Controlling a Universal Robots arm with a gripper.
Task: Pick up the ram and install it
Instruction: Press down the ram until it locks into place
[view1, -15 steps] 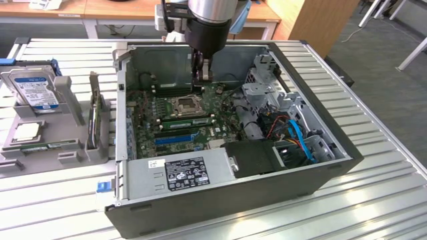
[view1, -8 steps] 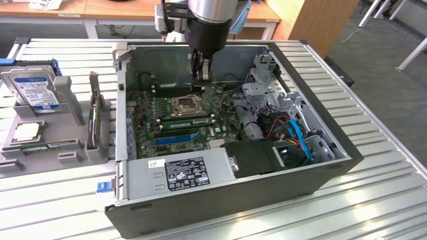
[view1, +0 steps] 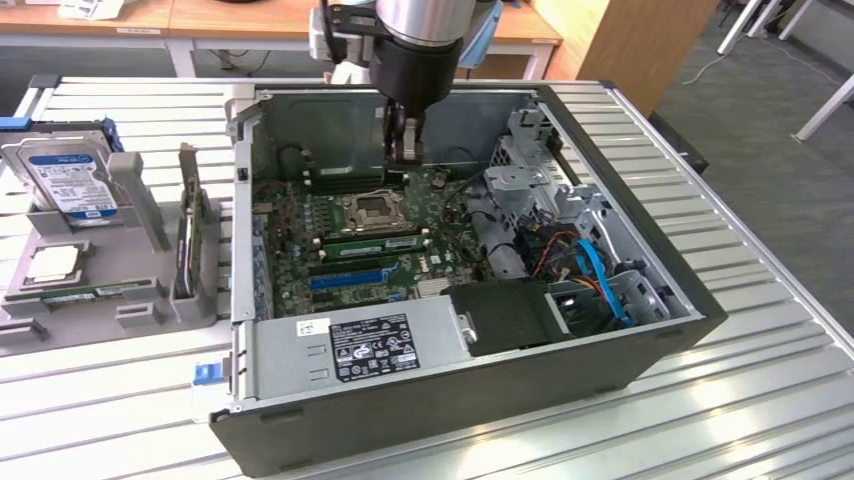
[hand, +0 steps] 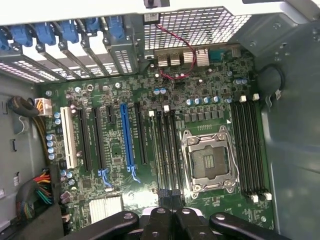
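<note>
Nearest, in the lower left of the exterior view, a grey fixture (view1: 147, 310) stood on the slatted table (view1: 747, 400), and a ram (view1: 94, 292) lay flat along its front edge, a thin green stick well apart from the arm. Further up that fixture a hard drive (view1: 67, 175) stood on end.

Beside it, the open computer case (view1: 641, 340) took up the middle of the frame, with the power supply (view1: 360, 345) at its near edge. Beyond that came the motherboard (view1: 287, 245), then the blue slot (view1: 350, 278) and the CPU socket (view1: 370, 211). A green strip ran along the memory slots on the near side of the socket in the exterior view. Whether that was a seated stick could not be told. In the wrist view the memory slots (hand: 166, 150) beside the socket looked dark.

Farther in, at the upper middle of the frame, the gripper (view1: 404, 150) hung inside the case above the board, pointing down. Its jaws were pressed together. Whether a thin stick was pinched between them could not be told from either view. In the wrist view the gripper (hand: 170, 220) sat over the end of the slots between the blue slot and the socket.

As a judgement, the work stood at the installing end, with the arm over the slots rather than the fixture. The stick on the fixture remained uncollected, and no seating could be confirmed.
</note>
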